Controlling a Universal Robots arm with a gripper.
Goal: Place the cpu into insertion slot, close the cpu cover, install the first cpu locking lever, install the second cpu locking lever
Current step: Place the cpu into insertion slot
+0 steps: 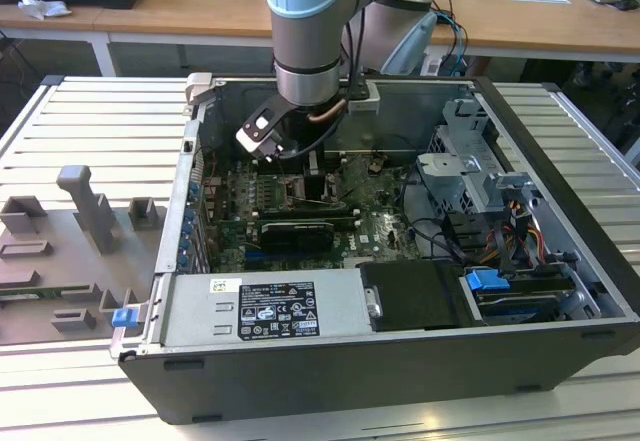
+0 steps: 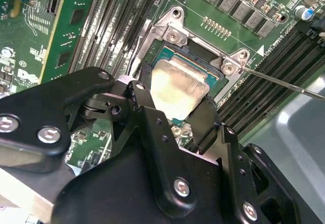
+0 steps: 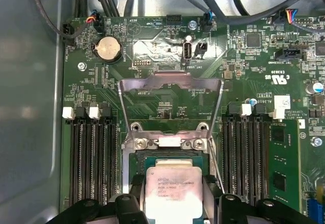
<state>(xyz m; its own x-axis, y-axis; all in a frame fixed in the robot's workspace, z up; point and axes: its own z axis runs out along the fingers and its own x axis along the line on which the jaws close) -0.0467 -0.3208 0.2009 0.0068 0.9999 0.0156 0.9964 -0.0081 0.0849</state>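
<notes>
The cpu, a flat square chip with a dull silver top, hangs tilted just over the insertion slot, one edge low in the socket. My gripper is shut on it, and in the second wrist view its black fingers press on two opposite sides of the cpu. Behind the socket the cpu cover stands raised on its hinge, a thin silvery frame with a large window. A thin wire locking lever sticks out free beside the insertion slot. In the exterior view the arm reaches down into the open computer case.
Long black memory slots flank the socket on both sides. A coin battery and cables sit beyond the cover. The case wall is close. A black expansion card, power supply and drive cage crowd the case.
</notes>
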